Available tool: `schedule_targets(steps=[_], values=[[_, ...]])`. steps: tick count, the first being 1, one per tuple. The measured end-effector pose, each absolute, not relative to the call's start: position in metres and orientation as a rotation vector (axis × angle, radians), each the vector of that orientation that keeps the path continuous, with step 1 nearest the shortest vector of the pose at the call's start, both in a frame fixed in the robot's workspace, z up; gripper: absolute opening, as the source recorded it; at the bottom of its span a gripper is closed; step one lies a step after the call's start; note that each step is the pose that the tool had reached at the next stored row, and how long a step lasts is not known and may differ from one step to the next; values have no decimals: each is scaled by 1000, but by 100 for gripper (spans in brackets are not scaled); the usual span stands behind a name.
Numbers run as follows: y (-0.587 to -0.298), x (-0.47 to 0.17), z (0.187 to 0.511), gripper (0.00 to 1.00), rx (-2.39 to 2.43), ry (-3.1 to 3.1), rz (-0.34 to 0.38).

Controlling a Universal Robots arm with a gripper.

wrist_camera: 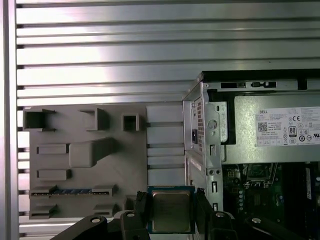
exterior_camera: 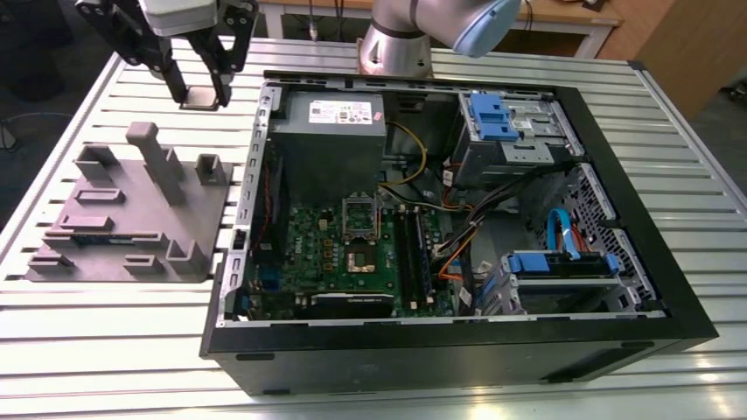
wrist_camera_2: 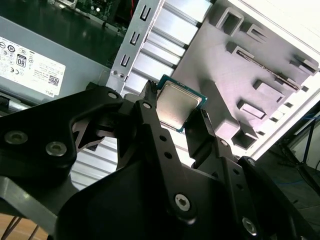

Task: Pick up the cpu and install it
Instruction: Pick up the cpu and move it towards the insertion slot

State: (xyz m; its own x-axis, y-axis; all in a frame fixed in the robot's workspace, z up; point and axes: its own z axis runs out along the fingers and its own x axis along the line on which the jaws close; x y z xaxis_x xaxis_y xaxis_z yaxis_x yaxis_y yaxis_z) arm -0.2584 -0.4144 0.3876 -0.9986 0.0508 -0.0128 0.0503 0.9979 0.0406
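Note:
My gripper hangs above the slatted table, between the grey parts holder and the open computer case. It is shut on the cpu, a small flat square chip with a shiny metal top and a thin rim. The chip sits clamped between the two black fingers in both wrist views, cpu, gripper. In the exterior view the cpu shows as a small pale square at the fingertips. The motherboard socket lies inside the case, well to the exterior view's right of the gripper.
A grey power-supply box fills the case's back corner. Memory sticks stand beside the socket. Blue drive brackets and cables sit on the exterior view's right. The holder's upright posts rise off to one side of the gripper.

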Motion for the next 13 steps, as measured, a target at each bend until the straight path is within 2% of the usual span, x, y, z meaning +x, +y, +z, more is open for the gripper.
schedule_targets(steps=[13], values=[[-414,-245,387,47,87,3126,62]])
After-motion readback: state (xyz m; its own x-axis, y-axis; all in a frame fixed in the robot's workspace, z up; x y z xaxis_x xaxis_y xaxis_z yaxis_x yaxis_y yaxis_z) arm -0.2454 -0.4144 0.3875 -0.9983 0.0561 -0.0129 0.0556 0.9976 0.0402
